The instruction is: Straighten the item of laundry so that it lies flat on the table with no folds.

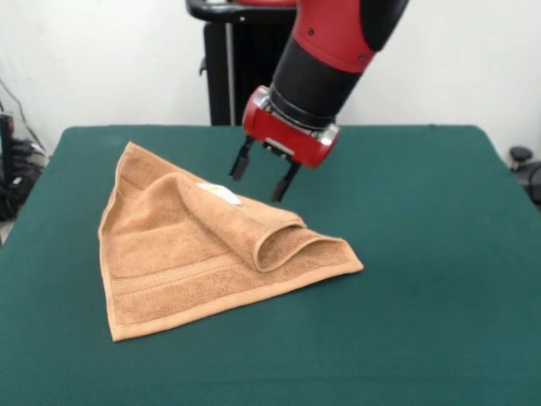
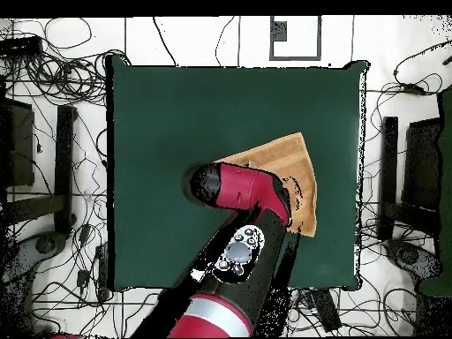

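**Count of what I saw on the rig**

I counted one orange-tan towel [image 1: 194,254], with one small white tag [image 1: 221,194] on it. There was one green table [image 1: 423,254] beneath it. I saw one red and black arm [image 2: 252,199], carrying one gripper [image 1: 263,175] with two dark fingers [image 1: 242,162].

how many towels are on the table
1: the towel lies on the green table, one part folded over, with the open gripper above its far edge. Nothing suggests another hidden.

Towel [image 1: 199,254] folded on table [image 1: 423,279], left of centre, tool [image 1: 263,177] just behind its fold
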